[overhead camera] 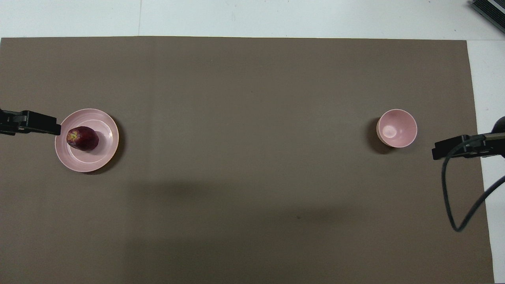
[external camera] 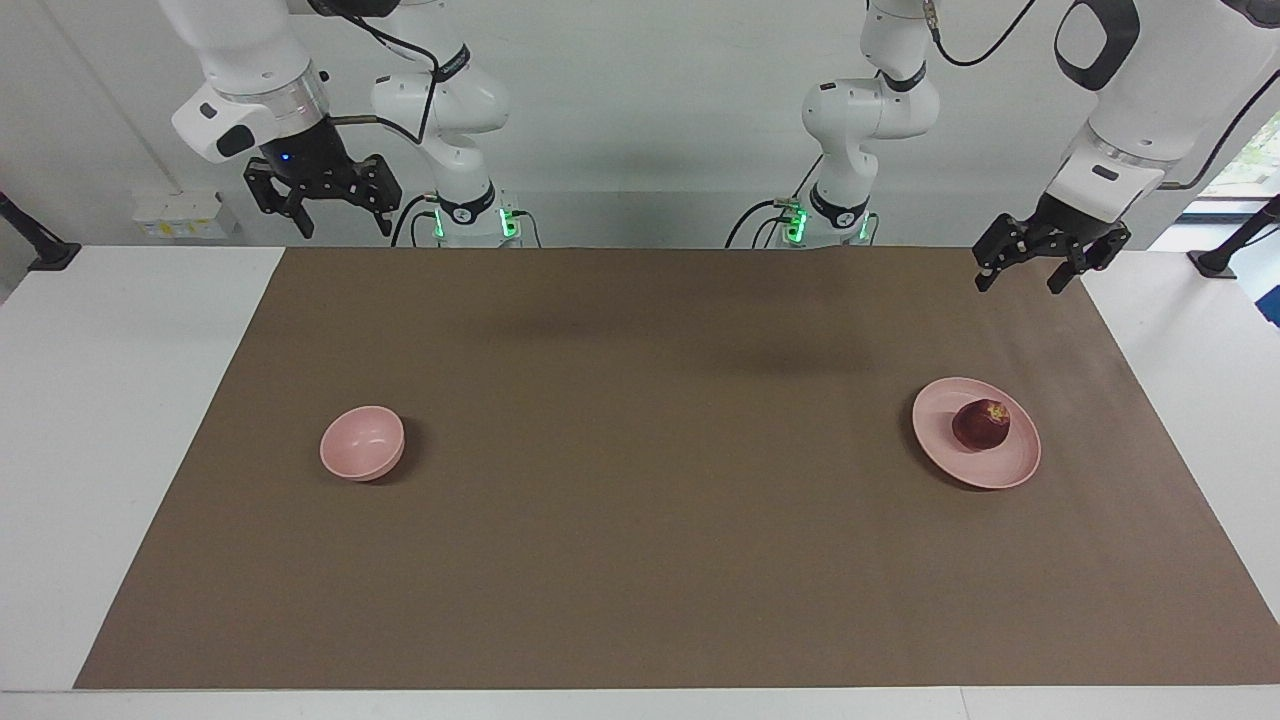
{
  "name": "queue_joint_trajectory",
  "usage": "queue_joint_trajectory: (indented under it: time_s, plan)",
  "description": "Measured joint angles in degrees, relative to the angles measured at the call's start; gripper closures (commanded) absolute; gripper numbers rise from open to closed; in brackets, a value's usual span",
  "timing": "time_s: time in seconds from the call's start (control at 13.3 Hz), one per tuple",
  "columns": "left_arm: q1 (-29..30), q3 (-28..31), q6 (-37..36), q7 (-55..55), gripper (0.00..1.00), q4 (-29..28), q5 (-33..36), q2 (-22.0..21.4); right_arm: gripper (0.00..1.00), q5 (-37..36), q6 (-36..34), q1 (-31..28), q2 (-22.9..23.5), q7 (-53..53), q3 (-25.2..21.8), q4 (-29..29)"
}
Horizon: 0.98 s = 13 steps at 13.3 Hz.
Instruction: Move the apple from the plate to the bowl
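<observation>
I see the apple (external camera: 981, 424) dark red w/ a yellowish speckled patch at its top; plate (external camera: 1015, 468) pale pink, plain, no pattern; bowl (external camera: 362, 443) same pale pink inside & out, small bright glare spot in its bottom. Mat (external camera: 640, 500) is flat brown, table (external camera: 120, 400) white around it. Both arms white w/ dark grey panels; left gripper (external camera: 1029, 274) & right gripper (external camera: 334, 214) black. Green lights at both arm bases, small blue light on my right wrist. Cables black
</observation>
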Motion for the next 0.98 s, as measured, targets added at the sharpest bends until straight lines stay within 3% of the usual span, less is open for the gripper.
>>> queue_joint_trajectory:
  time_s: [0.98]
  plan:
    - [-0.31, -0.02, 0.30, 0.11, 0.00, -2.17, 0.00, 0.17, 0.00, 0.00, 0.00, -0.37, -0.12, 0.00, -0.02, -0.19]
